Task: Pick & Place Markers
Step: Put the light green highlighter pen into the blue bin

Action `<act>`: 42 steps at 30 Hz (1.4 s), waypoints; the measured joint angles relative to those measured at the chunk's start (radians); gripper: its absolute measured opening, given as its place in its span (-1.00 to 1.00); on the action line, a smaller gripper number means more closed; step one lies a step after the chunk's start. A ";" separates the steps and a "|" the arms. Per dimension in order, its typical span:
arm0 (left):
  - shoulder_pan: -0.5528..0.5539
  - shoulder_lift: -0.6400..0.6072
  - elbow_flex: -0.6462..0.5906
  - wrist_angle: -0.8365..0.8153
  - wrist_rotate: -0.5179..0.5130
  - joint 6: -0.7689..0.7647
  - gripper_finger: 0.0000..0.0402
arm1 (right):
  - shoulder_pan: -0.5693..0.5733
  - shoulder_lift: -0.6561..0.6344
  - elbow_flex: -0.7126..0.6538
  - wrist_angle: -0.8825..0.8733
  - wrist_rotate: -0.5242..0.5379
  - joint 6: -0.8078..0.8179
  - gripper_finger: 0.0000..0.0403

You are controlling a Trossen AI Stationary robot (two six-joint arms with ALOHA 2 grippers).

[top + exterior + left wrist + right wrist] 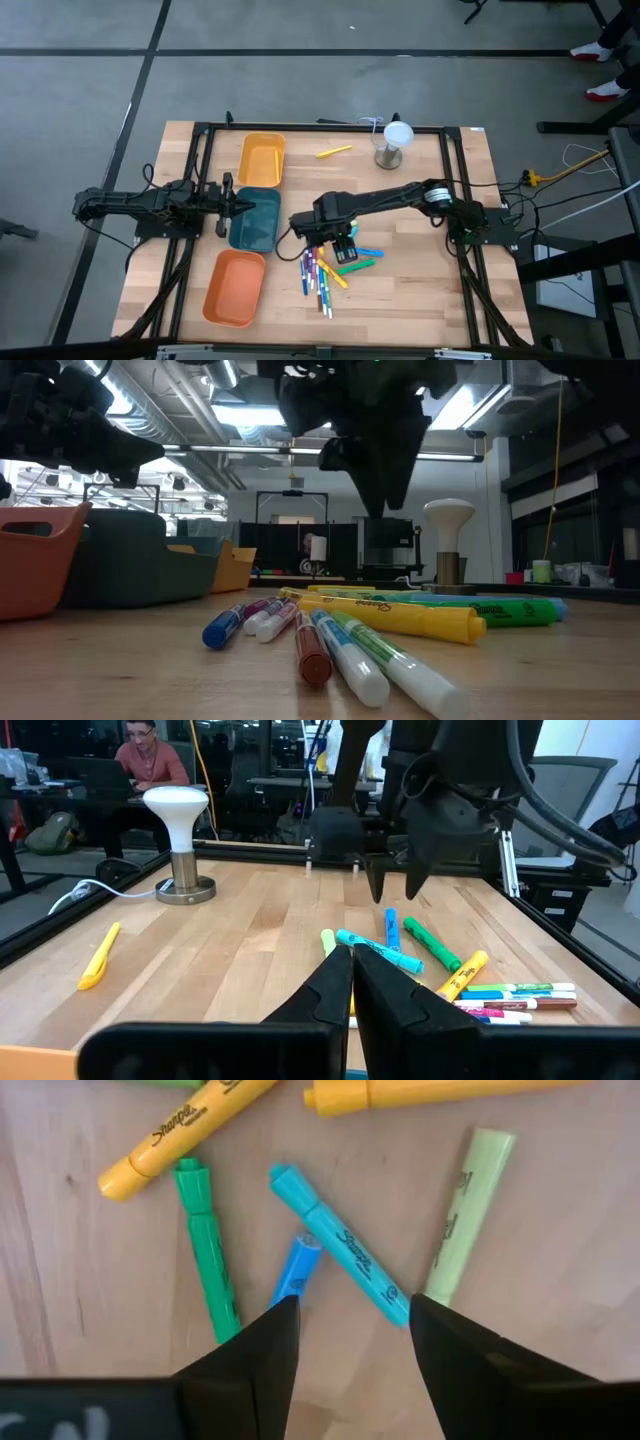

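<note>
Several markers (328, 270) lie in a loose pile on the wooden table, near its front middle; the low view shows them (380, 622) lying flat. My right gripper (345, 247) hangs over the pile's far right part, open and pointing down. In its wrist view the fingers (350, 1335) stand either side of a light blue marker (345, 1252) and a blue marker (297, 1270), above them and touching neither. One yellow marker (334, 152) lies apart near the far edge. My left gripper (230, 205) is shut (352, 985) and waits over the teal tray's left side.
Three rounded trays stand in a column left of centre: yellow (262, 158) farthest, teal (255, 220) in the middle, orange (235, 288) nearest. A white mushroom-shaped object on a metal base (393, 143) stands at the far side. A person sits beyond the table (150, 760).
</note>
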 joint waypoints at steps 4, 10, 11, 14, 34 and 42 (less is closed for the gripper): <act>0.000 0.000 0.000 0.000 0.000 0.000 -0.94 | 0.003 -0.078 -0.143 0.123 -0.007 -0.001 -0.07; 0.000 0.000 0.000 0.000 0.000 0.000 -0.96 | -0.021 -0.204 -0.406 0.323 0.009 -0.060 -0.07; 0.000 0.000 0.000 0.000 0.000 0.000 -0.95 | -0.026 -0.222 -0.449 0.365 0.022 -0.077 -0.07; 0.000 0.000 0.000 0.000 0.000 0.000 -0.94 | -0.045 -0.268 -0.570 0.501 0.073 -0.110 -0.07; 0.000 0.000 0.000 0.000 0.000 0.000 -0.96 | -0.175 -0.289 -0.902 1.073 0.045 -0.110 -0.37; 0.000 0.000 0.000 0.000 0.000 0.000 -0.94 | -0.239 -0.286 -0.918 1.145 -0.039 -0.026 -0.69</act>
